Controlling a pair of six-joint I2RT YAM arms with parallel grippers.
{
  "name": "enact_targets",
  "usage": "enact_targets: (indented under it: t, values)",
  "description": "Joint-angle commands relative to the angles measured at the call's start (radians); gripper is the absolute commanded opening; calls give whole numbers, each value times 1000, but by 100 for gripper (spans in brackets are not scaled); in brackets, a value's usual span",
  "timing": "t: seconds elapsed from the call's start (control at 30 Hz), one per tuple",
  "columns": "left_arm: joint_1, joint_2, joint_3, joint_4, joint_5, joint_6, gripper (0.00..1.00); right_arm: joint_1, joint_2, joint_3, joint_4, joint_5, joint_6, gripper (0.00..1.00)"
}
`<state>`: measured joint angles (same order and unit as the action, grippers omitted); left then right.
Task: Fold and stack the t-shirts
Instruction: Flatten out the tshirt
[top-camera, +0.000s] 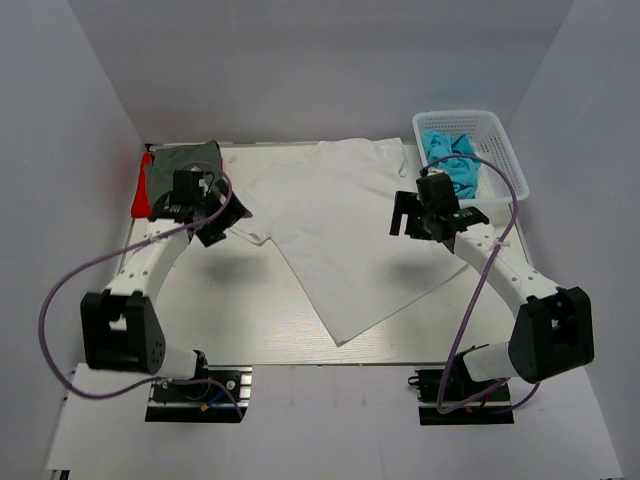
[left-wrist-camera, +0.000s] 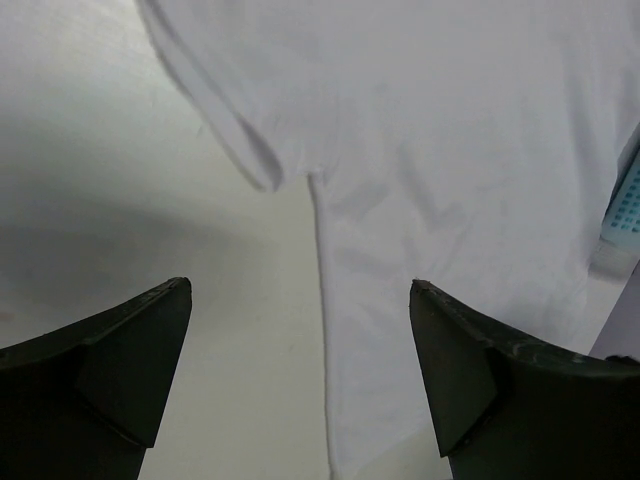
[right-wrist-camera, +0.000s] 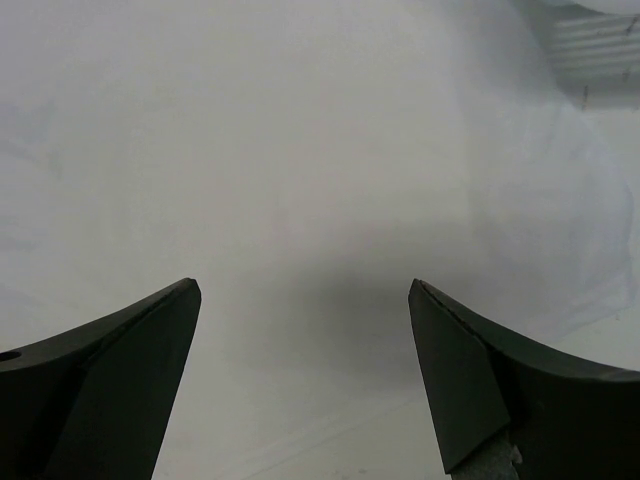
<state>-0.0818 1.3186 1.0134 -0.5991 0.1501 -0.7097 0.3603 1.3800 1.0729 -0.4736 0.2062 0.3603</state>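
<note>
A white t-shirt (top-camera: 340, 225) lies spread flat across the middle of the table. My left gripper (top-camera: 228, 222) hovers open over its left sleeve and side edge, with nothing between the fingers. In the left wrist view the left gripper (left-wrist-camera: 300, 285) straddles the edge of the white shirt (left-wrist-camera: 450, 150). My right gripper (top-camera: 400, 213) stands open above the shirt's right side. In the right wrist view the right gripper (right-wrist-camera: 305, 285) is empty over the white cloth (right-wrist-camera: 300, 150). A folded dark grey shirt (top-camera: 182, 165) rests on a red one (top-camera: 142, 195) at the far left. Turquoise shirts (top-camera: 452, 165) lie in the left part of the basket.
The white mesh basket (top-camera: 500, 150) stands at the table's back right corner, just behind the right arm; its edge shows in both wrist views, basket (left-wrist-camera: 625, 200) and basket (right-wrist-camera: 600, 40). Bare tabletop (top-camera: 230, 310) lies in front of the shirt. Grey walls enclose the table.
</note>
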Motion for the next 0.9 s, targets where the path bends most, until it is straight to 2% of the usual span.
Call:
enact_targets:
  t: [0.0,0.1,0.13,0.27,0.4,0.5,0.63,0.73,0.77,0.83,0.87]
  values:
    - [-3,124,141,108,17,50,100,3,-18,-62,113,-79,17,90]
    - [-12,315,328,136,17,76,100,-1,4,-99,151,-88,32,90]
    - [-12,414,371,122,17,87,100,2,7,-100,156,-61,49,90]
    - [-33,629,569,59,17,110,100,-1,66,-100,164,1,65,90]
    - [-42,773,741,16,0,110,100,-6,134,-84,178,1,83,90]
    - [-52,872,789,-59,-38,98,100,-12,203,-65,168,-4,98,90]
    - [-61,837,658,-117,-113,76,100,-18,257,-56,187,-37,104,90]
    - [-61,701,422,-148,-145,32,100,-17,292,-54,208,-94,105,90]
    - [-70,652,258,-128,-158,-5,100,-18,307,-51,222,-105,103,90]
    - [-70,489,92,-107,-170,-20,100,-15,333,-27,230,-152,95,90]
    - [-70,435,-50,-134,-202,-58,100,-14,340,-22,242,-160,89,90]
